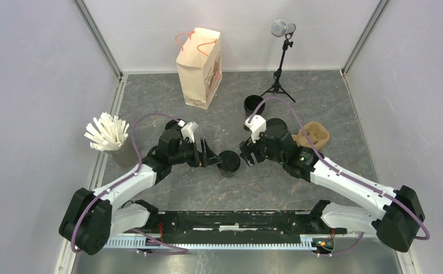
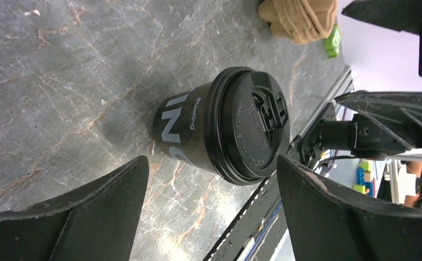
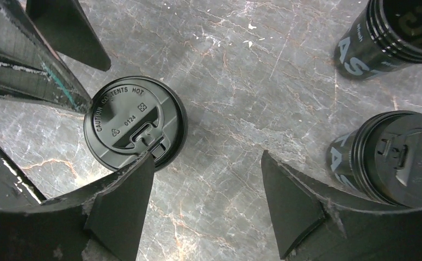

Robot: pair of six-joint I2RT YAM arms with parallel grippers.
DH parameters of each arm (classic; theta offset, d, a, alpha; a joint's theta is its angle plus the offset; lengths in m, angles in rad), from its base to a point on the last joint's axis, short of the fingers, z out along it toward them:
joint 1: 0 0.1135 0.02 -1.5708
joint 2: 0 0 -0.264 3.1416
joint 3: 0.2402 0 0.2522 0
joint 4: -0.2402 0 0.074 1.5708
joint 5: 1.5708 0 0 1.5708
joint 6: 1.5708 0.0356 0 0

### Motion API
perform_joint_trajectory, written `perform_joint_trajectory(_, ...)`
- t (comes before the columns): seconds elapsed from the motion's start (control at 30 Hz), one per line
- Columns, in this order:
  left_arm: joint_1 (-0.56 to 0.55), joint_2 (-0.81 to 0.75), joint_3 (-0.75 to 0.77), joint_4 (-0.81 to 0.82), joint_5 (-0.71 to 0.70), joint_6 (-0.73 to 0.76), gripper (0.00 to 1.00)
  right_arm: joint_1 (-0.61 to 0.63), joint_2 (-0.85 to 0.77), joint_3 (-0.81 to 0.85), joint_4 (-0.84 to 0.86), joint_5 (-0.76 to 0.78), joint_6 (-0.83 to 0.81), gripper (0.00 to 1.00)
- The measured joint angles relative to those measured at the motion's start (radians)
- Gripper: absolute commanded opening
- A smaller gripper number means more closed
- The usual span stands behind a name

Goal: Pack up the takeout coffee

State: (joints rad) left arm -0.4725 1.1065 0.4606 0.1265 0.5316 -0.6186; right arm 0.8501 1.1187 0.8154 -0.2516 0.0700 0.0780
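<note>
On grey veined tabletop (image 1: 322, 97), between pale walls (image 1: 31, 85), stand lidded cups (image 1: 229, 161).

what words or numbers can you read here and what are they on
"CAUTION CONTENTS HOT": embossed on the lid of the middle cup
"0124": same lid
"IN": large white letters on the middle cup's side, cut off
"AST": top right cup, cut off
"AS": lower right cup, cut off
Small print beside "IN": blurred, ends in "ing"
Paper bag print: "Cream", the rest too small to read
</note>
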Motion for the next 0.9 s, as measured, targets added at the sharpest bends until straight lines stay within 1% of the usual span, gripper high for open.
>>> perform_joint_trajectory(0.17, -0.024, 0.024, 0.026, -0.051, -0.027, 0.041, 0.93, -0.090, -0.006, -0.082, 0.119, -0.159, 0.027, 0.75)
perform_joint_trajectory(0.4, -0.029, 0.043, 0.045, -0.063, -0.034, 0.069, 0.91, -0.141, 0.061, -0.098, 0.238, -0.331, 0.050, 0.76)
perform_joint_trajectory(0.53, -0.029, 0.074, 0.053, -0.062, -0.034, 0.073, 0.86, -0.145, 0.109, -0.098, 0.281, -0.394, 0.060, 0.76)
perform_joint_trajectory(0.67, -0.029, 0.109, 0.053, -0.053, -0.033, 0.073, 0.81, -0.145, 0.155, -0.098, 0.301, -0.419, 0.061, 0.75)
perform_joint_trajectory(0.83, -0.032, 0.116, 0.054, -0.032, -0.033, 0.073, 0.75, -0.145, 0.217, -0.098, 0.314, -0.442, 0.061, 0.70)
perform_joint_trajectory(0.87, -0.033, 0.117, 0.054, -0.027, -0.034, 0.073, 0.73, -0.145, 0.225, -0.098, 0.316, -0.444, 0.061, 0.68)
perform_joint_trajectory(0.9, -0.034, 0.120, 0.054, -0.021, -0.034, 0.073, 0.69, -0.145, 0.232, -0.100, 0.322, -0.447, 0.061, 0.67)
